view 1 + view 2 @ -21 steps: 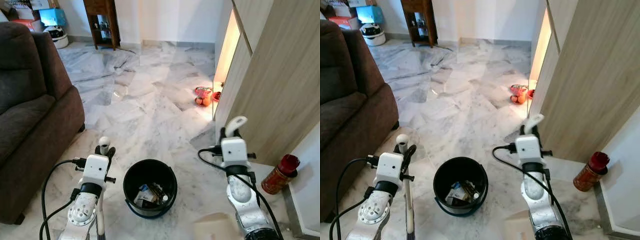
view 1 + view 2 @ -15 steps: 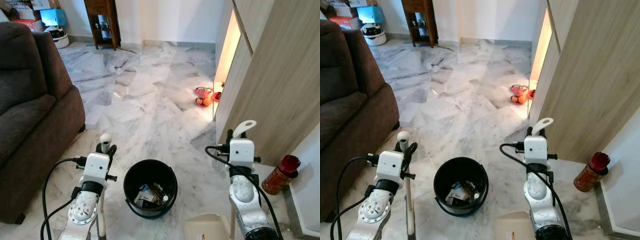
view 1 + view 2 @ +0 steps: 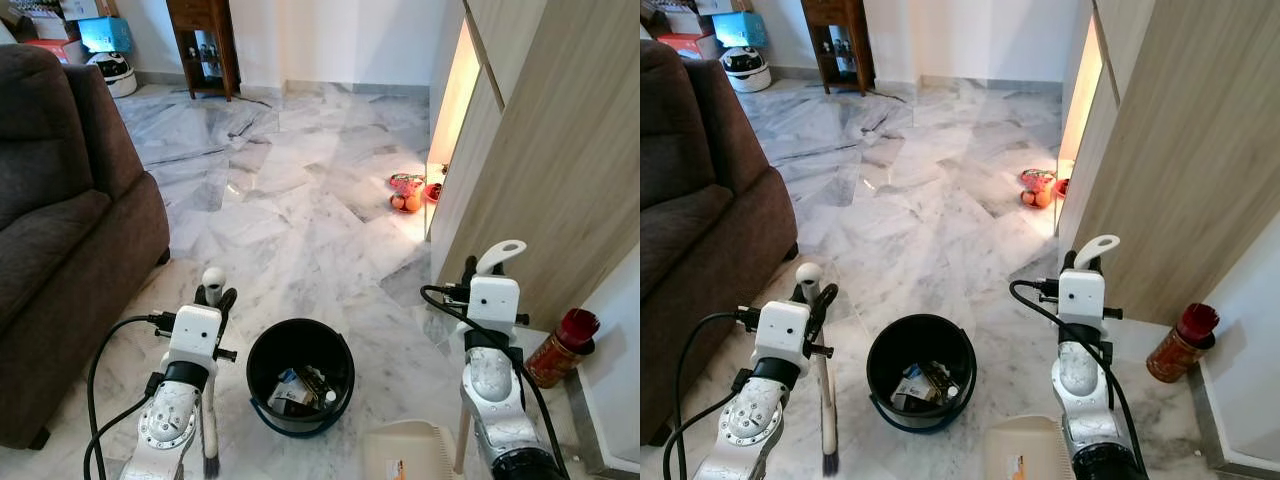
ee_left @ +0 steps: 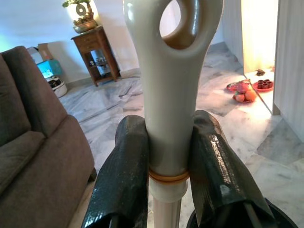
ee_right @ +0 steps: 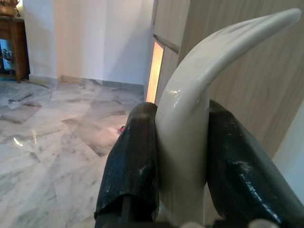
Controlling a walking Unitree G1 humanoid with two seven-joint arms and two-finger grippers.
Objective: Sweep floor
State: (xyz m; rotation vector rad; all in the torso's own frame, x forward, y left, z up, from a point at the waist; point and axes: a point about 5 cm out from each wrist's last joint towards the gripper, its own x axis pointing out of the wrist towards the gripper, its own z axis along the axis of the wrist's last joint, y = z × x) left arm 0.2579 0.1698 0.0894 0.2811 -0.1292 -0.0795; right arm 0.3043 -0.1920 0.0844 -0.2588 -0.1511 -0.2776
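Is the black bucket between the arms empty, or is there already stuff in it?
Not empty. The upright black bucket has scraps of rubbish on its bottom, well below the rim.

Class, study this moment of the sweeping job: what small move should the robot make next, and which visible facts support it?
Probably shift the dustpan slightly left, keeping it flat near the floor beside the black bucket. The right gripper is clamped on the dustpan handle and the left gripper on the broom handle. The pan sits just right of the bucket, which already holds rubbish. Whether the pan holds anything cannot be told.

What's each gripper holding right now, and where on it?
Left gripper clamps the broom handle just below its hanging-hole end. Right gripper clamps the dustpan handle below its curved top.
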